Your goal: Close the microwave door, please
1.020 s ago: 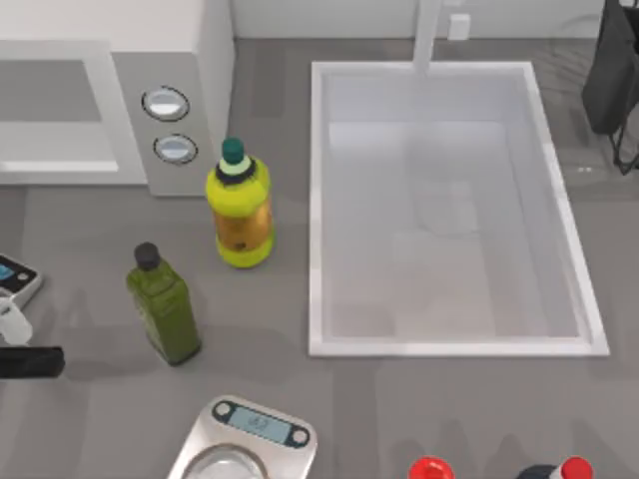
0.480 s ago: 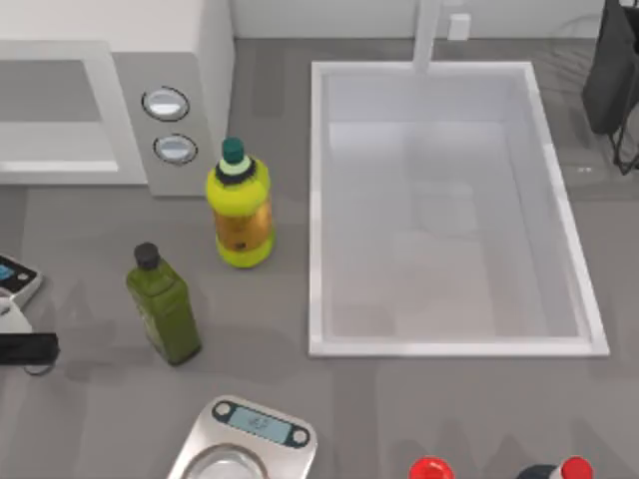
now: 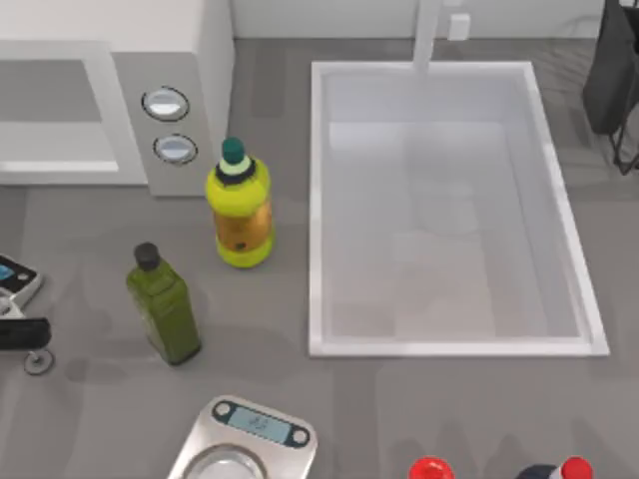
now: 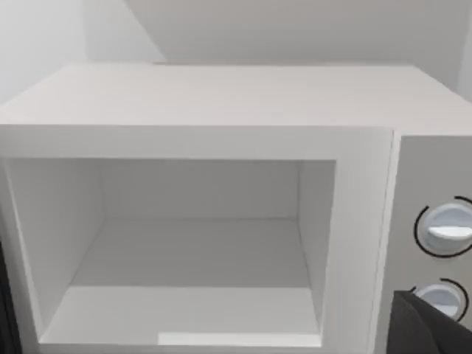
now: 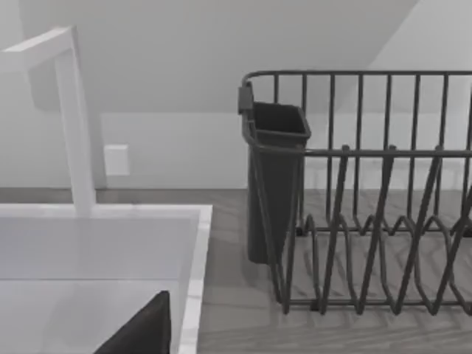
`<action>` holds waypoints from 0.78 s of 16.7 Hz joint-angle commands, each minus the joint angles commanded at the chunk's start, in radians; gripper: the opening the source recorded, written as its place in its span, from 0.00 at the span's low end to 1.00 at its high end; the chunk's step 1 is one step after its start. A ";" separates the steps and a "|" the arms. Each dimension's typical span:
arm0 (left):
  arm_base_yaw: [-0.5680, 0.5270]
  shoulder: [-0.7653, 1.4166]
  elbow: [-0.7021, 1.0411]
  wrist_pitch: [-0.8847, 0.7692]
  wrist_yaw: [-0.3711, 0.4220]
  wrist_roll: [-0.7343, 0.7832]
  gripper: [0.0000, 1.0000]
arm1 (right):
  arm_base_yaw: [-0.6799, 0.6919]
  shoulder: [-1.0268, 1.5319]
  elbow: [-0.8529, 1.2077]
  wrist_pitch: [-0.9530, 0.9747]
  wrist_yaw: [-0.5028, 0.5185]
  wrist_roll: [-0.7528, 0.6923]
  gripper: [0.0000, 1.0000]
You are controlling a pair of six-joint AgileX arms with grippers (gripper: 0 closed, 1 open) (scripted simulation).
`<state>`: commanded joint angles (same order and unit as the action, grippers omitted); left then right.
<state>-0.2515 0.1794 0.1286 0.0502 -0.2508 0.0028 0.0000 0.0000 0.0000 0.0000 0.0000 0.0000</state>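
The white microwave [image 3: 120, 40] stands at the table's back left, its grey control strip with two silver dials [image 3: 168, 125] facing the front. In the left wrist view the microwave [image 4: 221, 96] shows its cavity [image 4: 192, 251] uncovered and empty. The microwave door does not cover the cavity. A dark sliver at the edge of that view beside the cavity may be the door, but I cannot tell. My left gripper [image 3: 20, 334] is at the table's far left edge, in front of the microwave and apart from it. A dark finger [image 4: 435, 328] shows below the dials.
A yellow bottle [image 3: 240, 210] and a green bottle [image 3: 165, 309] stand in front of the control strip. A silver scale [image 3: 250, 439] sits at the front. The white sink [image 3: 319, 200] takes the middle and right. A dark dish rack [image 5: 369, 192] stands at the back right.
The dark part of my left arm at the left edge has crept toward the microwave and slightly left. Nothing else has moved.
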 joint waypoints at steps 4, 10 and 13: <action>0.124 0.030 -0.038 0.067 0.124 0.001 0.00 | 0.000 0.000 0.000 0.000 0.000 0.000 1.00; 0.194 0.044 -0.063 0.107 0.194 0.001 0.00 | 0.000 0.000 0.000 0.000 0.000 0.000 1.00; 0.202 0.053 -0.049 0.096 0.198 0.011 0.00 | 0.000 0.000 0.000 0.000 0.000 0.000 1.00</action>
<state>-0.0495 0.2323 0.0799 0.1462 -0.0524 0.0138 0.0000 0.0000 0.0000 0.0000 0.0000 0.0000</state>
